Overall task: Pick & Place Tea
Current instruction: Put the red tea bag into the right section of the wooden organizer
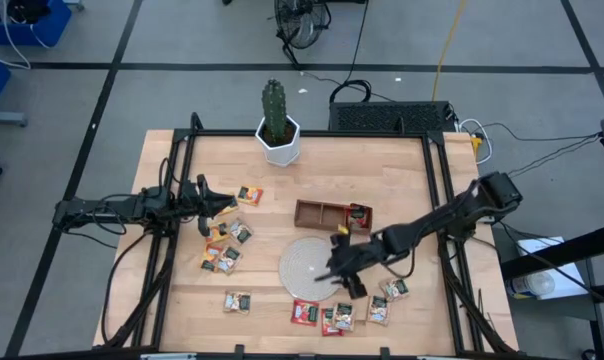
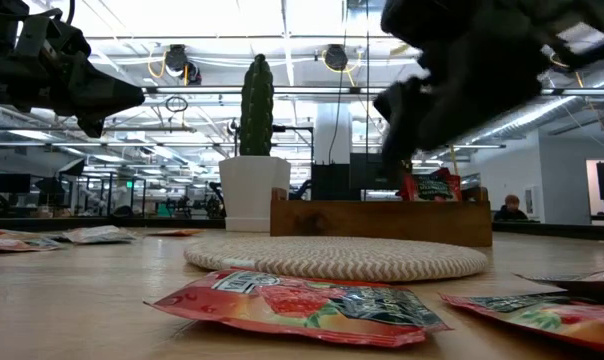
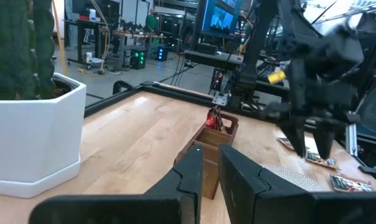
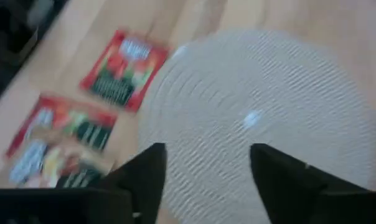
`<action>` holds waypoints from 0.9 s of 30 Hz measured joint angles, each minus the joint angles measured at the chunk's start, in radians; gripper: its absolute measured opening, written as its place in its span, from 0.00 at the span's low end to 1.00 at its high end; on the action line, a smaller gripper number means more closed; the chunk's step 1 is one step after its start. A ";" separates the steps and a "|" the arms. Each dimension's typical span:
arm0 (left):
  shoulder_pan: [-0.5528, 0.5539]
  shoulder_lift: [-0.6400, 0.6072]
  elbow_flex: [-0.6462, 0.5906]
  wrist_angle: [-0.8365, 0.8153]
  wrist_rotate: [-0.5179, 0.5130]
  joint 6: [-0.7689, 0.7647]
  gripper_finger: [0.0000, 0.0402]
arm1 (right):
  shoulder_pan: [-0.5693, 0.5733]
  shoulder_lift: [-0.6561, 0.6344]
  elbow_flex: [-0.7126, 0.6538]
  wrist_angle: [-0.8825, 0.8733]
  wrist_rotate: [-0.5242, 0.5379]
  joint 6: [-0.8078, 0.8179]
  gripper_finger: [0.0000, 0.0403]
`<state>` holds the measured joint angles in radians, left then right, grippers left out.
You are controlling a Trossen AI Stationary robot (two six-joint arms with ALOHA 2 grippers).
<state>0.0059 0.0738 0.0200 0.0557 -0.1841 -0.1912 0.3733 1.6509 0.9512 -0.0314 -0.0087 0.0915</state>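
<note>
Right hand (image 1: 340, 272): above the edge of the woven mat (image 1: 312, 266), fingers spread, holding nothing.
Left hand (image 1: 228, 204): waits over the left tea bags, fingers nearly together, empty as far as shows.
Tea bags (image 1: 225, 258): scattered on the table (image 1: 382, 160); one red bag (image 1: 360, 212) stands in the wooden tray (image 1: 320, 213).
Red bag (image 4: 124, 70): lies just beside the mat.
Advice: descend squarely over one bag, straddle it, then close.

Two dark, slender jointed arms, matte black housings, each ending in blocky angular black fingers (image 3: 238, 180); yellow tag on right arm.
</note>
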 joint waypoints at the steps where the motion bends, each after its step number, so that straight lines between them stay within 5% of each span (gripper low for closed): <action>1: 0.000 0.000 0.000 0.000 0.000 0.000 0.13 | 0.014 0.016 0.004 -0.004 -0.005 -0.002 0.58; 18: 0.000 0.000 0.000 0.001 0.000 0.000 0.13 | 0.204 0.261 0.200 0.019 -0.101 0.047 0.52; 27: 0.000 0.000 0.000 0.001 0.000 0.000 0.13 | 0.260 0.359 0.329 -0.067 0.000 0.036 0.54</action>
<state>0.0058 0.0739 0.0196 0.0566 -0.1837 -0.1912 0.6337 2.0102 1.2805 -0.0982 -0.0085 0.1273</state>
